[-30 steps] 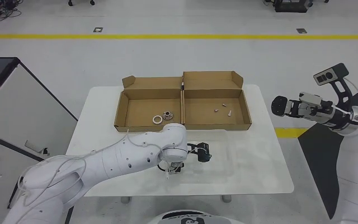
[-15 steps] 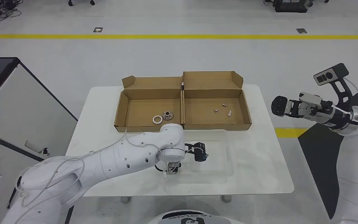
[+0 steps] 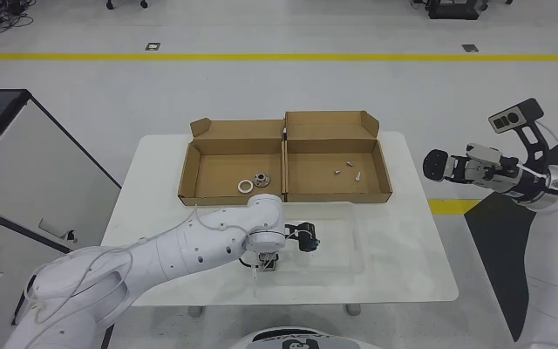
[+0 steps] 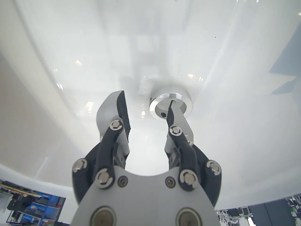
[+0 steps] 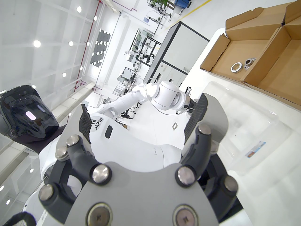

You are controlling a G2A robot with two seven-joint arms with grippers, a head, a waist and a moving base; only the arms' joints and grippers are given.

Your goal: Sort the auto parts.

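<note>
White tabletop (image 3: 397,262) under bright shop light, and the clear plastic bin (image 3: 346,250) at its front is the landmark. Down inside that bin goes the left gripper (image 4: 147,101), its fingers spread and pinching nothing. 1 silver metal collar (image 4: 154,109) lies flat on the bin's floor, and one rubber-padded fingertip (image 4: 169,112) sits right over the collar's bore while the other hangs clear beside it, off the rim.

Just beyond the bin's far side stand 2 open cardboard boxes, touching side by side. The left box (image 3: 193,170) holds a pale ring (image 3: 247,185) and a darker flanged part (image 3: 261,180), close together. The right box (image 3: 377,166) holds 3 small pale pieces (image 3: 356,174), too small to name.

Well off to the bin's right, out past the table's edge, hangs the right gripper (image 5: 143,105), its fingers wide apart with nothing between them, facing back toward the bin.
</note>
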